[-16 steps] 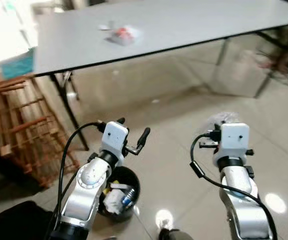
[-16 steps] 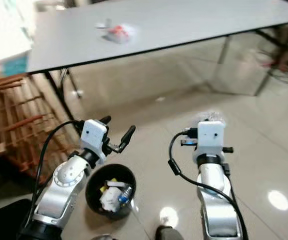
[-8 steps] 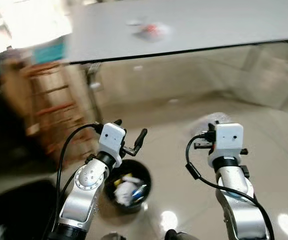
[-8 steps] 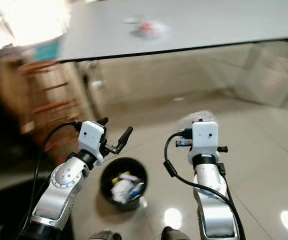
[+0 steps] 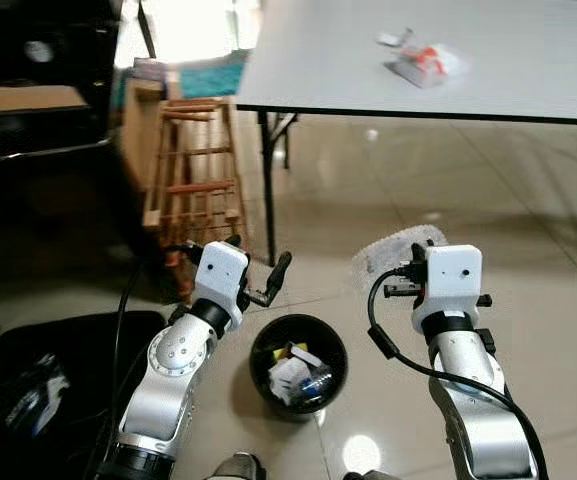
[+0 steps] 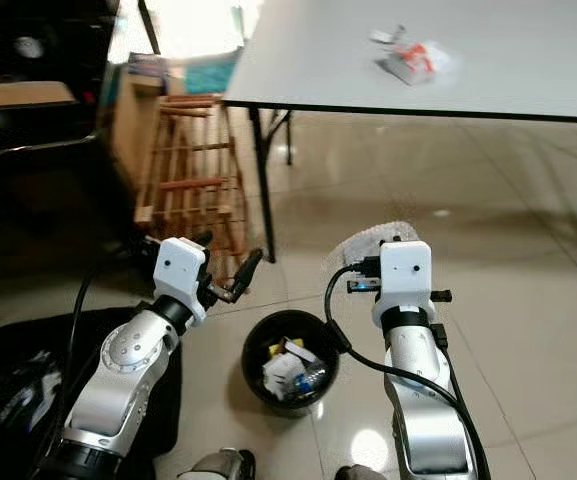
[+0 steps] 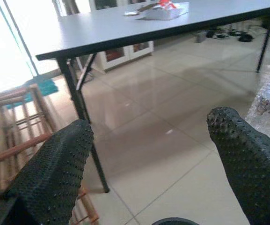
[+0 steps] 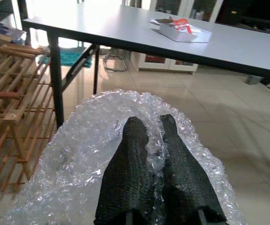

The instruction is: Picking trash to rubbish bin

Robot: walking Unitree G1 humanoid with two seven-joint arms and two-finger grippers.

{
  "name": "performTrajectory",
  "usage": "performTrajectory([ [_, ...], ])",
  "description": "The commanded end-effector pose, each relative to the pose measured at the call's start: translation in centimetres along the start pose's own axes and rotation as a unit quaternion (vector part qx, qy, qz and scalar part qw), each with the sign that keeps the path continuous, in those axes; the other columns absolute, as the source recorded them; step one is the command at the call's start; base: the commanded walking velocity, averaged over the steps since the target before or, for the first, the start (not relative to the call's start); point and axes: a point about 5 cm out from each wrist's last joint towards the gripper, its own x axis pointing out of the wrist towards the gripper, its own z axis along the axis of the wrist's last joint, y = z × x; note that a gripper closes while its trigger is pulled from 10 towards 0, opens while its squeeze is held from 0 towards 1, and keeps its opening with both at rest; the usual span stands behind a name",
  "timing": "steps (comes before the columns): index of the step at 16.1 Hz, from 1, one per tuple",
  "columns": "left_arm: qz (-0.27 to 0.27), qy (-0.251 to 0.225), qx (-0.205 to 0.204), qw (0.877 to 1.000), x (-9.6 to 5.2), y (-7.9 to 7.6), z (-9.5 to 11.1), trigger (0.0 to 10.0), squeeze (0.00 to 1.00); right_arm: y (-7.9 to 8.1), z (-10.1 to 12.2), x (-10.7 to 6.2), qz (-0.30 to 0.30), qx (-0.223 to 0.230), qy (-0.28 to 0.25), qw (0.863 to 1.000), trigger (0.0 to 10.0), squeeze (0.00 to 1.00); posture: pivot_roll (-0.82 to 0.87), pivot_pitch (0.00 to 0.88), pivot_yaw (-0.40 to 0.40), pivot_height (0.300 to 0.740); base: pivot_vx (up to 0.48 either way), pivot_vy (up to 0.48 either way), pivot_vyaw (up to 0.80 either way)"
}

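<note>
**Bubble wrap held above the floor, bin below between the arms**

Your right gripper (image 8: 154, 140) has its two black fingers pressed together on a sheet of bubble wrap (image 8: 83, 154). In the head view the bubble wrap (image 5: 393, 252) shows just past the right wrist camera, at about 10 o'clock from it, raised over the tiled floor (image 5: 548, 300).

Your left gripper (image 5: 258, 275) is released: in its wrist view the two fingers (image 7: 55, 173) stand wide apart with nothing between them. It hangs at about 10 o'clock from the rubbish bin.

The rubbish bin (image 5: 265, 352), black and round, stands on the floor between your two arms, at about 8 o'clock from the right gripper. Inside it lie crumpled white paper and some small pieces of trash.

The grey table (image 5: 528, 90) is at 12 o'clock, well apart from the bin. On it you see a small pack with red print (image 5: 423, 64). A wooden rack (image 5: 193, 190) stands at 11 o'clock, beside the table leg. A black bag (image 5: 48, 380) lies on the floor at 9 o'clock.
</note>
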Motion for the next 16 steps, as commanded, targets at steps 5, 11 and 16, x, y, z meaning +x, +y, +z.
performTrajectory([
  [5, 0.004, 0.011, 0.008, 1.0, 0.11, 0.08, -0.3, 10.0, 0.0, 0.31, 0.05, -0.02, 0.011, 0.006, -0.003, 1.0, 10.0, 0.0, 0.01, 0.098, 0.034, 0.74, 0.0, 0.0, 0.0],
  [11, 0.023, 0.005, 0.006, 1.0, 0.2, 0.4, -0.14, 10.0, 0.0, 0.38, 0.09, 0.03, 0.015, 0.007, -0.006, 1.0, 10.0, 0.0, 0.01, 0.096, 0.033, 0.74, 0.0, 0.0, 0.0],
  [16, 0.026, 0.012, 0.005, 1.0, 0.23, 0.54, -0.27, 10.0, 0.0, 0.49, 0.04, 0.03, 0.017, 0.008, -0.005, 1.0, 10.0, 0.0, 0.01, 0.095, 0.033, 0.74, 0.0, 0.0, 0.0],
])
